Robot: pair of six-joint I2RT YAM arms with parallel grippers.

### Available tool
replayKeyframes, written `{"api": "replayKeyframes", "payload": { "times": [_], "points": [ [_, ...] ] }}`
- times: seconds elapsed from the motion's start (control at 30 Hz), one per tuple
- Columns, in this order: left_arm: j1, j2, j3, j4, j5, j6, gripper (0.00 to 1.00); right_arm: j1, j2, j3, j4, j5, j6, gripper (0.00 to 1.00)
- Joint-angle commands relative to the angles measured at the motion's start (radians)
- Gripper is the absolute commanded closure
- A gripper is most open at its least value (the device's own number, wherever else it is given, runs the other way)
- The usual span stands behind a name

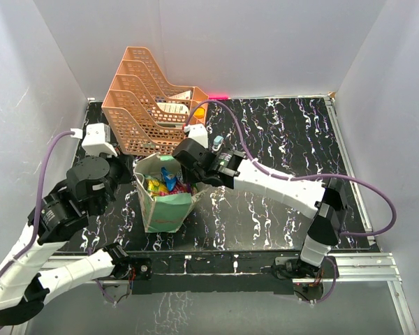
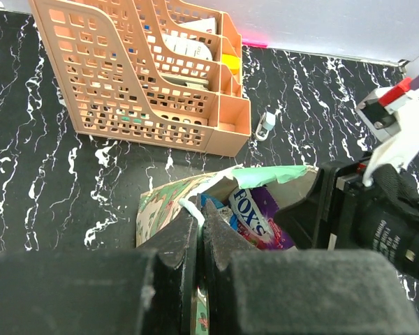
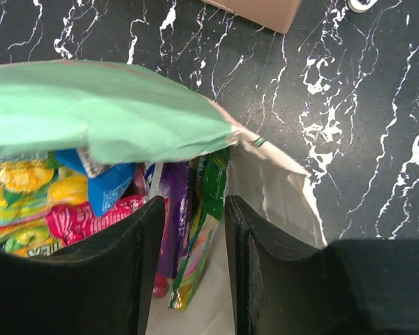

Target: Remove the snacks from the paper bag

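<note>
Paper bag (image 1: 160, 213) stands upright on the worktop (image 1: 279, 181), just in front of the orange rack (image 1: 143, 105), mouth open. Snacks (image 1: 164, 185) all inside it. Left gripper (image 2: 199, 216) is pinched tight on the bag's left rim, green paper showing between its fingers. Right gripper (image 3: 194, 209) is down in the bag mouth at a narrow gap, with a purple packet (image 3: 173, 202) and a green packet (image 3: 208, 195) standing between its fingers. Can't tell if they're clamped. Small pale bottle (image 2: 265, 125) sits beside the rack's corner.
</note>
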Motion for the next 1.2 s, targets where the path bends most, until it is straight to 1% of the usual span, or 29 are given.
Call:
{"api": "replayKeyframes", "payload": {
  "times": [0.0,0.2,0.27,0.3,0.4,0.5,0.67,0.7,0.8,1.0,1.17],
  "points": [
    [0.000,-0.032,0.008,0.025,-0.014,-0.016,1.00,-0.031,-0.012,-0.040,0.161,-0.051,0.067,0.58],
    [0.000,-0.038,0.002,0.025,0.001,-0.027,1.00,-0.033,0.028,-0.038,0.222,-0.126,0.074,0.58],
    [-0.001,-0.037,0.005,0.022,0.006,-0.032,1.00,-0.033,0.028,-0.035,0.233,-0.149,0.077,0.61],
    [0.000,-0.038,0.005,0.021,0.008,-0.034,1.00,-0.033,0.053,-0.038,0.239,-0.166,0.078,0.61],
    [0.000,-0.047,-0.007,0.024,0.010,-0.040,1.00,-0.034,0.058,-0.053,0.266,-0.207,0.088,0.61],
    [0.000,-0.045,-0.003,0.024,0.015,-0.041,1.00,-0.033,0.047,-0.058,0.292,-0.226,0.085,0.69],
    [0.000,-0.047,-0.014,0.024,0.017,-0.054,1.00,-0.033,-0.007,-0.054,0.323,-0.232,0.048,0.91],
    [0.000,-0.048,-0.014,0.024,0.019,-0.056,1.00,-0.034,-0.022,-0.055,0.328,-0.230,0.045,0.92],
    [0.000,-0.045,-0.017,0.025,0.019,-0.057,1.00,-0.033,-0.078,-0.084,0.379,-0.239,0.026,0.93],
    [0.000,-0.042,-0.027,0.034,0.022,-0.075,1.00,-0.034,-0.223,-0.211,0.568,-0.279,0.034,0.93],
    [0.000,-0.035,-0.030,0.044,0.022,-0.079,1.00,-0.034,-0.277,-0.225,0.604,-0.289,0.044,0.93]
  ]
}}
